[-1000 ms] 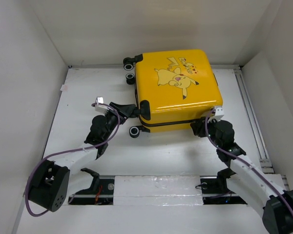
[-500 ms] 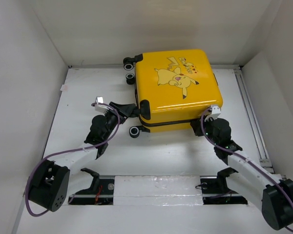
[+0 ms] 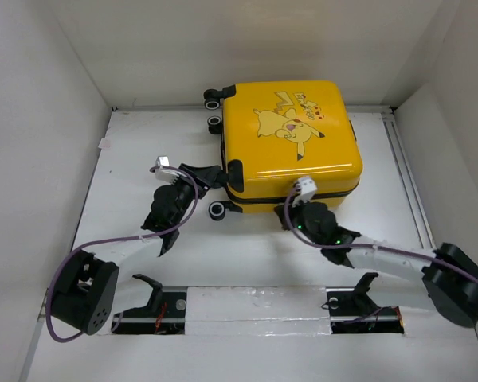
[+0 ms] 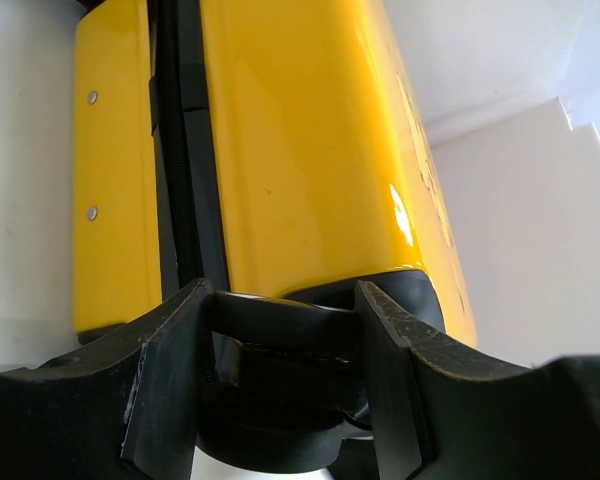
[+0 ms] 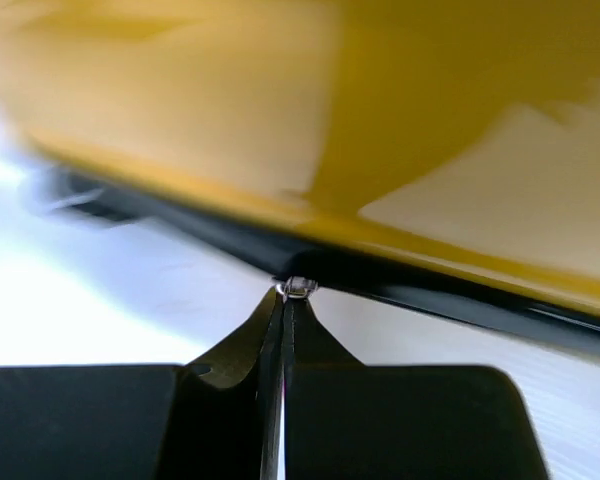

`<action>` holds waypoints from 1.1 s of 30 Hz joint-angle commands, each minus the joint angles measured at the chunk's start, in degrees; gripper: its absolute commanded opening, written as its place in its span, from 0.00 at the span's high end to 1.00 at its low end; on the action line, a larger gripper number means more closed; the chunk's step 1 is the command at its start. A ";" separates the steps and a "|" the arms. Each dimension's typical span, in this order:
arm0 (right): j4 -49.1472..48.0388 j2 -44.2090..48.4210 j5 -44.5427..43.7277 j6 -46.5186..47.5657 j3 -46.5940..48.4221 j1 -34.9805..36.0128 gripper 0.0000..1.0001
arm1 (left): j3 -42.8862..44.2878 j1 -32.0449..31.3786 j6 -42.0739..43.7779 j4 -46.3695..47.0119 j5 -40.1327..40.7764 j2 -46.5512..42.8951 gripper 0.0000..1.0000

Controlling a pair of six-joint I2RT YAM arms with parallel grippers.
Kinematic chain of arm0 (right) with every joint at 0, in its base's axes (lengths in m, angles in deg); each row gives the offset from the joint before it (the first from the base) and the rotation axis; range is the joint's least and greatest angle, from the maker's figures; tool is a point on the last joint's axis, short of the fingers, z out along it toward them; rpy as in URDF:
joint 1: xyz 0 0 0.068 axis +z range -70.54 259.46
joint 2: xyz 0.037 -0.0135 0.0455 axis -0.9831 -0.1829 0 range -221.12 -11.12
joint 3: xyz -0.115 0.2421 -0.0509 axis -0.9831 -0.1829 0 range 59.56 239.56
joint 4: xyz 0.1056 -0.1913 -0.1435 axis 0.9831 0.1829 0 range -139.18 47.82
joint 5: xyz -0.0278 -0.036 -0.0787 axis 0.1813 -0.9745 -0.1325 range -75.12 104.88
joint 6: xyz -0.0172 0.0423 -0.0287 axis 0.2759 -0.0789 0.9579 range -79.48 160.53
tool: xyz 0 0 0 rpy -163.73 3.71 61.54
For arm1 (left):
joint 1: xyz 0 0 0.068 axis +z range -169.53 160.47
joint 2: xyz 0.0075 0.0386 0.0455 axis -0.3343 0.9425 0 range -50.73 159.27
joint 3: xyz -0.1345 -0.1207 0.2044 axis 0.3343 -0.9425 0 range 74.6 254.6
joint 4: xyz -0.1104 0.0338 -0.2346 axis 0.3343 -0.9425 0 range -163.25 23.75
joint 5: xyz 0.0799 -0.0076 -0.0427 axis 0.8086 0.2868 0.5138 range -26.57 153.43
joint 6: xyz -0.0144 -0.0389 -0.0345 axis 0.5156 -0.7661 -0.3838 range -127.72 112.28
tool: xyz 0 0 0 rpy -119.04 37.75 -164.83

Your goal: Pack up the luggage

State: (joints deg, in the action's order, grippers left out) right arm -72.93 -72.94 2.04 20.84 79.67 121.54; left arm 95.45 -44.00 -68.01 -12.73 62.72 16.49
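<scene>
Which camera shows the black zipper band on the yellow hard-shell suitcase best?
The left wrist view: the black zipper band runs sharp and close down the yellow hard-shell suitcase. The top external view shows only a thin dark line along the near side; the right wrist view shows it blurred.

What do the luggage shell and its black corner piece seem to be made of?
The luggage shell is probably hard plastic with a glossy finish; it shows sharp bright highlights and smooth reflections. The black corner piece looks like plastic or rubber, I cannot tell which; its sheen is duller than the shell's.
</scene>
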 commanded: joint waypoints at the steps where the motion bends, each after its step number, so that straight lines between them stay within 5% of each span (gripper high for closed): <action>1: -7.19 -6.98 3.88 -1.94 7.03 12.74 1.00 | 4.64 -4.35 -1.49 7.57 -6.06 0.02 1.00; 11: -18.23 -26.84 2.47 -1.41 20.04 21.90 1.00 | 5.44 -13.04 -2.11 5.19 -5.01 -3.76 1.00; 20: -34.17 -32.85 -2.45 -6.16 14.80 23.04 1.00 | 5.97 -20.01 0.87 -1.37 0.70 -2.97 0.97; 22: -33.30 -29.33 -3.68 -6.16 12.06 23.74 1.00 | 7.71 -18.61 4.47 -5.07 4.98 -5.42 0.65; 23: -32.16 -27.93 -4.99 -6.77 9.70 24.35 1.00 | 8.59 -17.73 5.87 -9.79 6.84 -6.22 0.26; 25: -29.79 -23.90 -5.00 -7.56 7.66 24.88 1.00 | 12.88 -15.36 10.60 -15.43 11.93 -7.71 0.03; 28: -27.77 -20.63 -5.53 -7.56 5.63 25.94 1.00 | 16.68 -10.88 11.51 -21.79 18.02 -7.72 0.00; 33: -24.15 -17.89 -6.14 -7.56 5.63 29.45 1.00 | 22.83 4.85 6.87 -19.16 7.08 0.17 0.00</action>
State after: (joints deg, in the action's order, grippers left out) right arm -94.89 -93.22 -11.60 15.38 84.81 145.52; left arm 114.64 -45.07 -59.51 -31.81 74.96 12.69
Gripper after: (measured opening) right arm 0.020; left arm 0.997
